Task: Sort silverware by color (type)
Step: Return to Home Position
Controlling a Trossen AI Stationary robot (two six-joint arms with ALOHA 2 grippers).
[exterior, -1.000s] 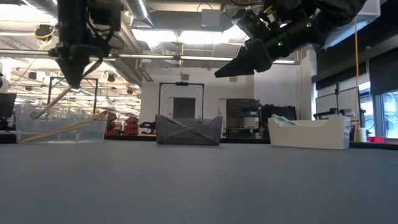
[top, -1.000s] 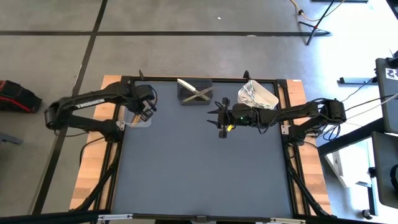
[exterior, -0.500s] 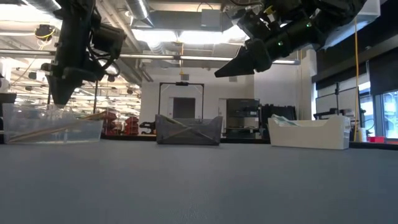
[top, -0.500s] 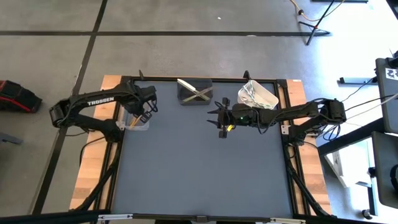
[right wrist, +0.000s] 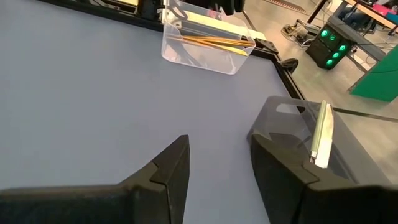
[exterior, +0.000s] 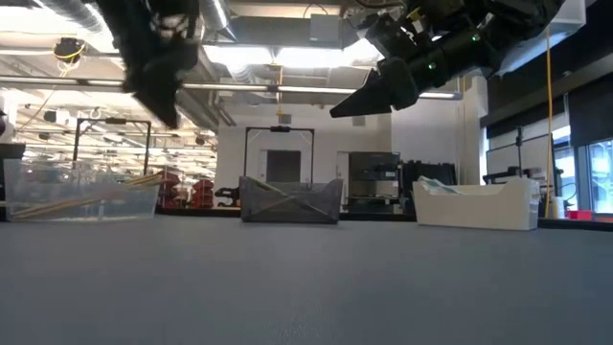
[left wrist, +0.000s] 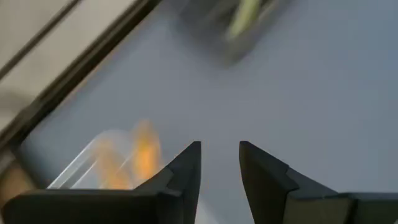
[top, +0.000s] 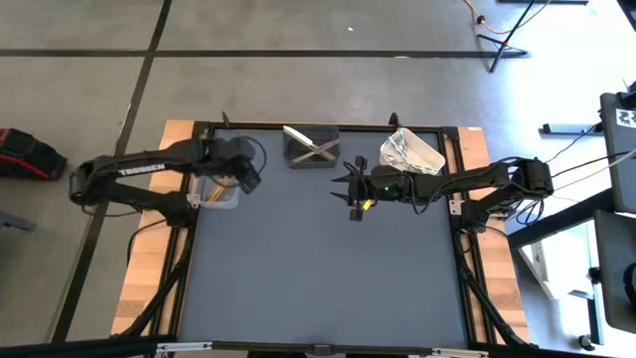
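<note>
Copper-gold silverware (right wrist: 211, 42) lies in the clear tub (top: 220, 194) near the table's left edge. Pale silver-green pieces (top: 310, 146) lie crossed in the dark grey tub (top: 311, 149) at the far edge. Shiny silver pieces (top: 402, 149) fill the white tub (top: 412, 153) on the far right. My left gripper (top: 249, 180) hangs open and empty in the air just right of the clear tub. My right gripper (top: 350, 195) hovers open and empty above the table's middle, between the dark grey and white tubs.
The three tubs stand in a row along the far part of the grey mat (top: 318, 268). A black frame (top: 189, 239) borders the mat, and its wide near half is bare. The room beyond holds racks and lamps.
My left gripper has risen from over the clear tub and swung toward the table's right, coming clear of the tub. A copper-gold piece that slanted below its fingers a second ago now lies in the tub. The right arm has kept still.
</note>
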